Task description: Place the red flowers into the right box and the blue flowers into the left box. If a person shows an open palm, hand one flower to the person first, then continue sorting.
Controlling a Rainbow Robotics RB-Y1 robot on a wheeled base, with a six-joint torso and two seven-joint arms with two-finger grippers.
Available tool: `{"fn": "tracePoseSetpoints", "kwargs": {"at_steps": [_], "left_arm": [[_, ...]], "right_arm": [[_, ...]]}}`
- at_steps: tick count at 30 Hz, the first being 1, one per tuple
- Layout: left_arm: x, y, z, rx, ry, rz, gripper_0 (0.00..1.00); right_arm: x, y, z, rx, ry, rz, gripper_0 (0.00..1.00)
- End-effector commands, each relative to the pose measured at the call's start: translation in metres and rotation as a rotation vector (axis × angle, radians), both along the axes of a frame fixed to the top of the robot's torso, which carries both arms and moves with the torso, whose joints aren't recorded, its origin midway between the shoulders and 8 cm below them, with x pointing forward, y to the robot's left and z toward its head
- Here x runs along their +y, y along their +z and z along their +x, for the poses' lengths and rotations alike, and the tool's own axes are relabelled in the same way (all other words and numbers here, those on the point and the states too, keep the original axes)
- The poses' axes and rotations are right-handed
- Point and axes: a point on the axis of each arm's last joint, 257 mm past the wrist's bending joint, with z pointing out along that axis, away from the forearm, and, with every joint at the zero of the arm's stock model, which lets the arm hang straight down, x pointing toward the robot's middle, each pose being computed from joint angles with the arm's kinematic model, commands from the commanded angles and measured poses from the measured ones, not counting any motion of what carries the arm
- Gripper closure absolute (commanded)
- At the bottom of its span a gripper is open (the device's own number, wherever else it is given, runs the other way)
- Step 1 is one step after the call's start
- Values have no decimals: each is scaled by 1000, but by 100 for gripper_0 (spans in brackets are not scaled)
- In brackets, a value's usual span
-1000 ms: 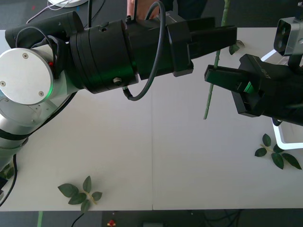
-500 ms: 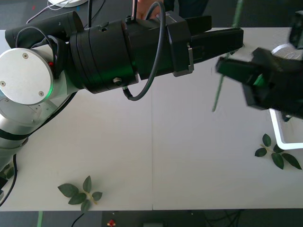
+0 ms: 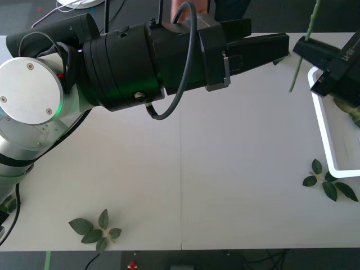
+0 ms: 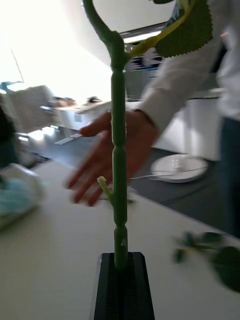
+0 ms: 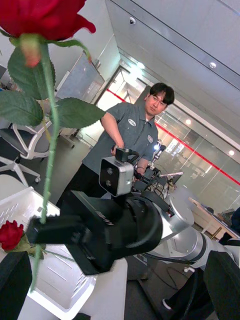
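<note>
Red flower (image 5: 42,20), stem upright, is riding in my right gripper (image 4: 121,267), clamped low on it, beside the right box (image 3: 318,121) at the table's right edge; left gripper (image 5: 120,285) is standing apart.

- The right gripper (image 3: 306,48) hangs over the bench (image 3: 180,180) beside the right box's (image 3: 322,132) near rim, clamped on a red flower (image 4: 118,165) by its stem.
- The person's hand (image 4: 107,152) lies beyond that stem.
- The left gripper (image 3: 264,45), spread, sits just left of the right gripper.
- A rose (image 5: 11,235) lies in the box below it.
</note>
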Motion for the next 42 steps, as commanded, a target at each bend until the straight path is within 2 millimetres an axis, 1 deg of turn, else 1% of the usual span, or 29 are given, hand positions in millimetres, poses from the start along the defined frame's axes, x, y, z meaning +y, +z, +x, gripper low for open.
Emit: {"fn": "tracePoseSetpoints", "kwargs": {"at_steps": [1,11,14,19,24,28,29,30,31,32,33,34,42], "left_arm": [[-2,10,-7,-91,-4,15,0],[-2,10,-7,-91,-4,15,0],[-2,10,-7,-91,-4,15,0],[-2,10,-7,-91,-4,15,0],[-2,10,-7,-91,-4,15,0],[-2,10,-7,-91,-4,15,0],[-2,10,-7,-91,-4,15,0],[-2,10,-7,-91,-4,15,0],[-2,10,-7,-91,-4,15,0],[-2,10,-7,-91,-4,15,0],[-2,10,-7,-91,-4,15,0],[-2,10,-7,-91,-4,15,0],[-2,10,-7,-91,-4,15,0]], "right_arm": [[8,14,16,-81,-50,-26,100],[24,29,66,-127,-98,-2,100],[32,33,83,-140,-112,-6,100],[47,40,104,-160,-131,3,100],[59,45,116,-170,-144,20,100],[63,42,119,-164,-146,30,100],[63,42,118,-164,-144,30,90],[64,42,118,-162,-143,32,64],[64,41,118,-164,-144,29,57],[65,41,118,-164,-142,27,35],[65,40,118,-163,-142,27,5],[66,41,116,-166,-139,27,0],[69,40,115,-152,-129,39,0]]}}
